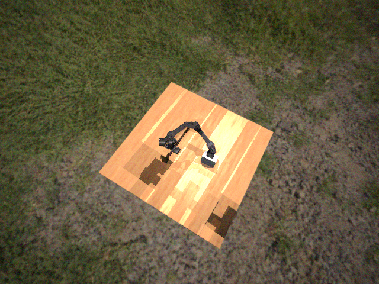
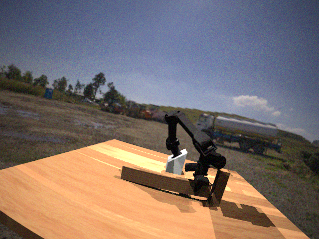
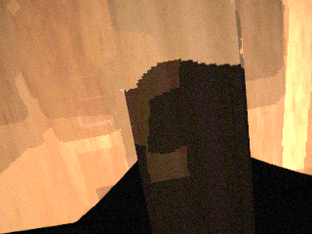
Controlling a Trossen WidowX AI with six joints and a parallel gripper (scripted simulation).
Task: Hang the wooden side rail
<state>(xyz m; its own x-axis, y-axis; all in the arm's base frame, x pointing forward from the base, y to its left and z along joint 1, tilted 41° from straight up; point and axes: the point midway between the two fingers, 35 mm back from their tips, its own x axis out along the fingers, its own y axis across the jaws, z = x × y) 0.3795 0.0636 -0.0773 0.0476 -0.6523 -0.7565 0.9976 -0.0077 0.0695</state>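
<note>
The wooden side rail (image 2: 154, 179) (image 1: 182, 136) (image 3: 214, 161) stands on edge as a long brown board, its far end low at the table. Its other end is close beside the headboard post (image 2: 221, 186) (image 1: 165, 158), an upright brown block. My gripper (image 2: 200, 185) (image 1: 176, 149) (image 3: 178, 161) is shut on the rail near the post end, with black fingers on both sides of it in the wrist view. A small dark piece bridges rail and post in the exterior view. The slot and pins are hidden, and whether the hooks sit on the pins cannot be told.
The arm's white and grey base (image 1: 209, 159) (image 2: 176, 163) stands on the wooden table (image 1: 244, 152) (image 2: 77, 200), behind the rail in the exterior view. The arm arches up and over to the post end. Dark blocky shadows cross the table near the post and one edge.
</note>
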